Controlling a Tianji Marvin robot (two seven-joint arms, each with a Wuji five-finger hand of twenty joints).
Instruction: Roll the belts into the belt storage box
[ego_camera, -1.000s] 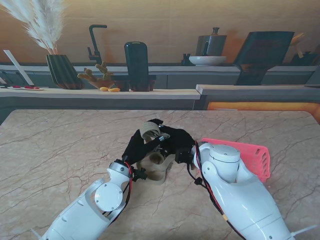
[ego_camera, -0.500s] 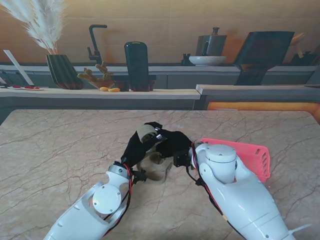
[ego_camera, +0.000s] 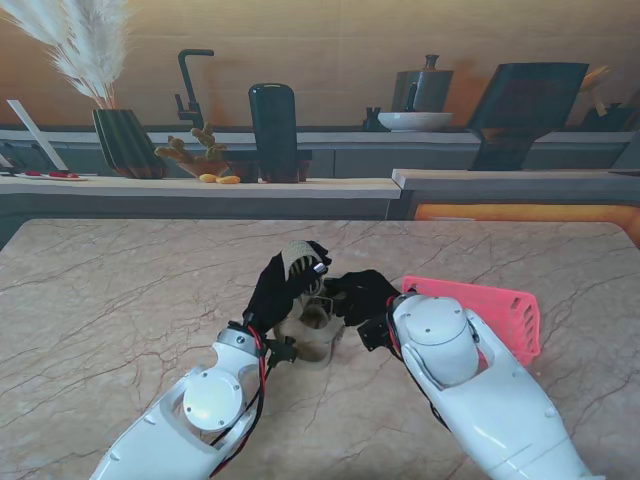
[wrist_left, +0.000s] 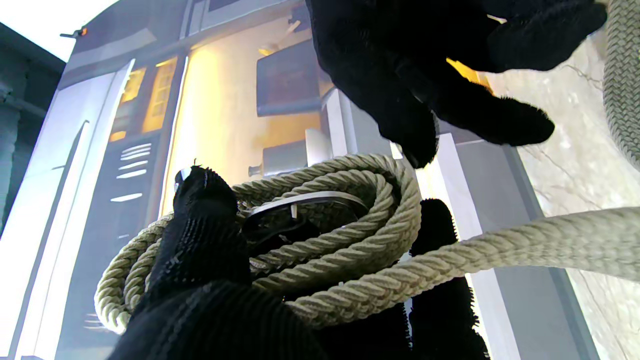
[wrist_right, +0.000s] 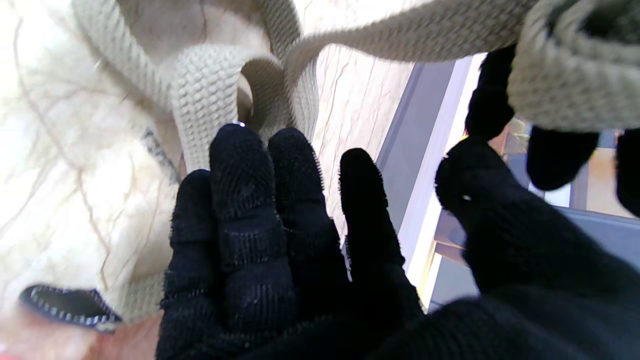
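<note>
Left robot hand (ego_camera: 285, 283), gloved in black knit, is closed around a small coil of beige woven fabric belt (ego_camera: 298, 262), lifted clear of the desk; its wrist view shows the coil (wrist_left: 320, 220) with a metal buckle piece at its centre, pinched between thumb and fingers, and a free length running off toward the loose remainder. Right robot hand (ego_camera: 362, 293), also in a black glove, holds nothing, its fingers (wrist_right: 250, 200) spread and apart from the coil, hovering just beside the slack loops of belt (ego_camera: 312, 335) lying on the desk between the two arms. To finish the roll well, the left should probably keep firm pressure on the coil so the turns do not spring open, while the right feeds the slack flat and untwisted onto it, keeping light tension; a loose feed would likely give a lopsided roll that fits the box badly. A pink perforated plastic storage box (ego_camera: 495, 312) sits to the right, partly hidden by the right forearm, near the hands. Beige marble-patterned desk (ego_camera: 120, 290) is smooth and veined. Beyond it runs a kitchen counter with a black tap, a dark ribbed vase of pampas grass, a dark canister and a white bowl.
</note>
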